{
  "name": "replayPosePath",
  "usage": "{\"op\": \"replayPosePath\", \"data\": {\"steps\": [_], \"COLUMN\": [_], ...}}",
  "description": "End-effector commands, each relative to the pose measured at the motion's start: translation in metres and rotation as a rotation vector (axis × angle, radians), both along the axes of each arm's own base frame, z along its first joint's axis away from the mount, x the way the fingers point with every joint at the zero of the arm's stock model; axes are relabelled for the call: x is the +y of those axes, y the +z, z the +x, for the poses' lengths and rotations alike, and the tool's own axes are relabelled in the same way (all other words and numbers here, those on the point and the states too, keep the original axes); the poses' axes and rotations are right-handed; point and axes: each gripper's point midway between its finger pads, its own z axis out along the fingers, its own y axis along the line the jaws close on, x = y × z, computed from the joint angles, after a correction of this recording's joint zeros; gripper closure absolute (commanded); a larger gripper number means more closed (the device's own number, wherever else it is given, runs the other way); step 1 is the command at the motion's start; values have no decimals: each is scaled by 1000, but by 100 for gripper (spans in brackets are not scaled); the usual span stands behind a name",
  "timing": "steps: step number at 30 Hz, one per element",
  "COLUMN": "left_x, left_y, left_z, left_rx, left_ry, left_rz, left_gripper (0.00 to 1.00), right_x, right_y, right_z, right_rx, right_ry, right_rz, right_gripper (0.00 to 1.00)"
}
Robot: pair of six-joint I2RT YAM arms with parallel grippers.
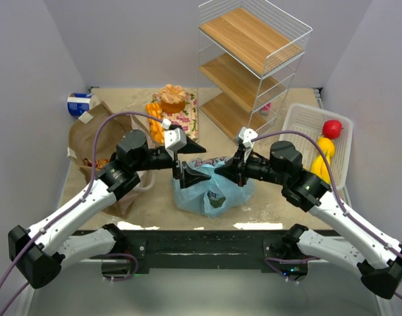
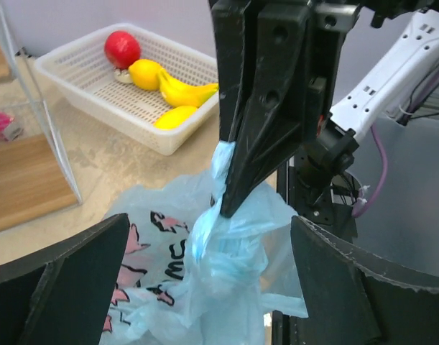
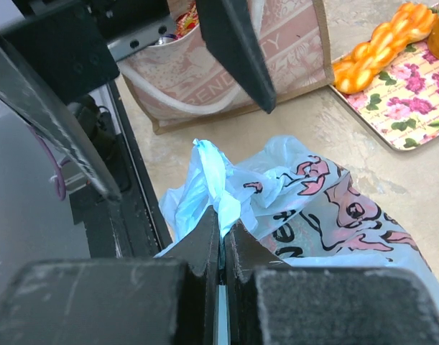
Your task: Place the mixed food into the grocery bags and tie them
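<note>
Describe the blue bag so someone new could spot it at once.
On the table, look toward the middle of the near edge. The blue bag sits there, right of the paper bag. It alone is thin, crinkly light-blue plastic with pink print.

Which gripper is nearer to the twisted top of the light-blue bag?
Right. The right gripper is shut on the twisted top of the light-blue bag. The left gripper is open, one finger on each side of that top, not visibly touching it.
</note>
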Motion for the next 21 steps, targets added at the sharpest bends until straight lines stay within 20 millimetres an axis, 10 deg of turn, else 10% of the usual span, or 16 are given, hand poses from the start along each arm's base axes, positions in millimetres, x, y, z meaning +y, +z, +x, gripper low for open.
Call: {"op": "replayPosePath", "data": {"steps": [1, 16, 21], "left_x": [-16, -43, -45], "left_y": [9, -45, -47], "left_z": [-5, -12, -9], "left_rx": [-16, 113, 97], "left_ry": [-140, -337, -313], "left_rz": [30, 107, 76], "left_gripper": [0, 13, 44], "right_x": [-2, -1, 0], "right_y": [23, 34, 31], "right_z": [1, 3, 1], "right_rx": [-55, -37, -8], "right_ry": [-5, -21, -21], "right_rz": [27, 40, 50], "right_gripper": [100, 100, 87]}}
